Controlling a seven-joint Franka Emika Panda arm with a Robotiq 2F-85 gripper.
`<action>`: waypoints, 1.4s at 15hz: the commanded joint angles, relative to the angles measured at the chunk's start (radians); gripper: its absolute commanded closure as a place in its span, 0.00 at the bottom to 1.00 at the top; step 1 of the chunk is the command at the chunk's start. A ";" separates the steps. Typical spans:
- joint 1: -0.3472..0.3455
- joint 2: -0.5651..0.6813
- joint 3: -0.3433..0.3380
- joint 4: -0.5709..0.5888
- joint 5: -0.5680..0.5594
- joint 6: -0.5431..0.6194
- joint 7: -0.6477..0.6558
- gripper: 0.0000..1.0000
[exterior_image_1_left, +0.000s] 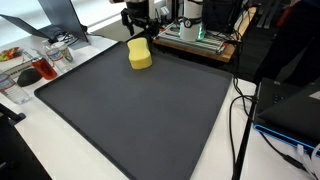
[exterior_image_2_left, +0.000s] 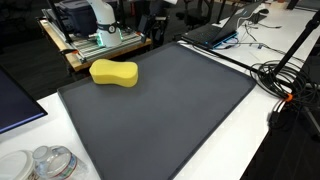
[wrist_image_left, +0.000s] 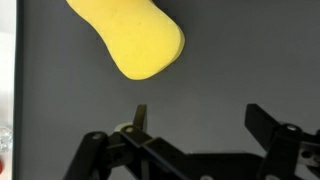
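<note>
Sponge (exterior_image_2_left: 114, 73) on mat (exterior_image_2_left: 185, 115) (near its edge)

Sponge (wrist_image_left: 130, 38), far end beyond wrist view's edge

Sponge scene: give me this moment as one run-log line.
gripper: open, empty | nearest: yellow sponge, untouched, outside the jaws | sponge on: dark mat | contact: none

Both exterior views stand raised beside the counter (exterior_image_1_left: 60, 150), tilted down across the dark mat (exterior_image_1_left: 140, 110) from different corners. In an exterior view the yellow sponge (exterior_image_1_left: 140, 56) sits at twelve o'clock, and in an exterior view the sponge (exterior_image_2_left: 113, 72) lies toward ten o'clock. The wrist view looks straight down from close, jaws at six o'clock, and shares the sponge (wrist_image_left: 135, 40) and the mat.
</note>
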 joint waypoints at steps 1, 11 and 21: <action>0.001 0.158 -0.061 0.200 0.063 -0.128 -0.068 0.00; -0.111 0.381 -0.125 0.490 0.189 -0.287 -0.421 0.00; -0.161 0.421 -0.140 0.496 0.155 -0.305 -0.529 0.00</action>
